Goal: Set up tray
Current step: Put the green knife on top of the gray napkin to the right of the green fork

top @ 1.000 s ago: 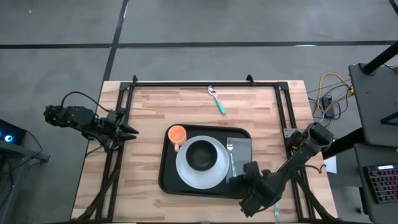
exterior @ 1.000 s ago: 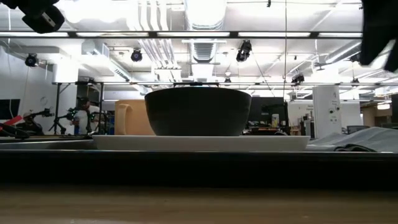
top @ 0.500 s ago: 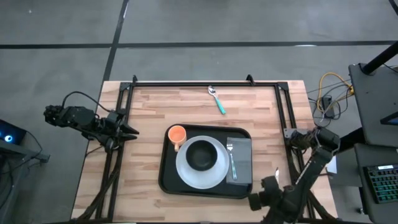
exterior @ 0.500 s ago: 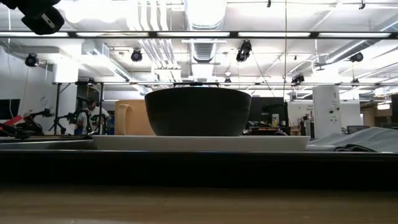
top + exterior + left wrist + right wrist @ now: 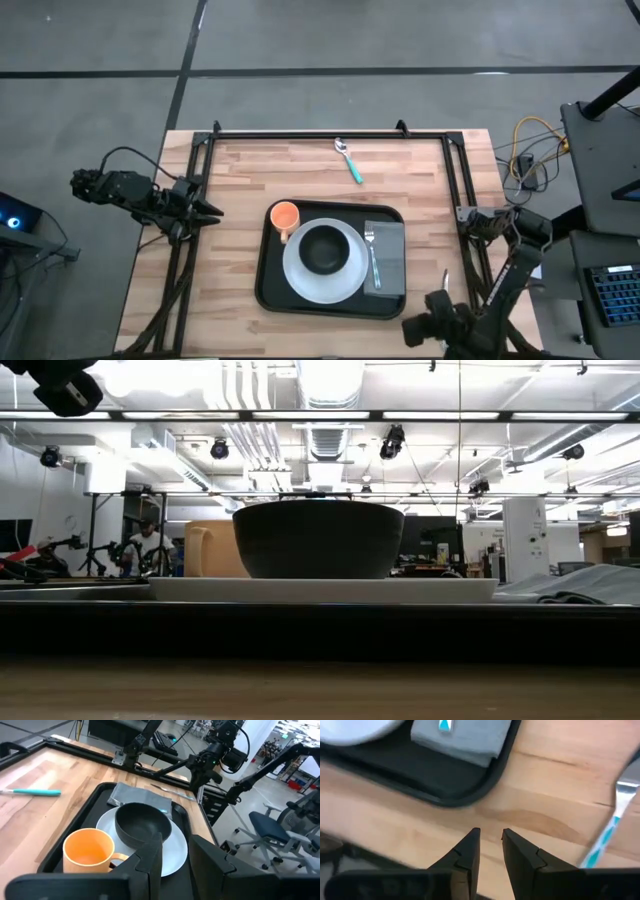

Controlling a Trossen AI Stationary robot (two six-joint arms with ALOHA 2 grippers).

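The table is seen from above with the tray lying near its front edge, midway between left and right. On the tray a white plate carries a dark bowl; an orange cup stands at the tray's far left corner and a grey napkin with a fork lies on the right. A teal-handled spoon lies well apart at the far edge.

The left gripper waits over the table's left side, its jaws slightly parted and empty. The right gripper hangs over the near right corner, jaws almost closed on nothing.

A utensil beside the right gripper (only partly in view) could be knocked off the edge by a careless sweep. Its head is cut off, so its kind cannot be told.
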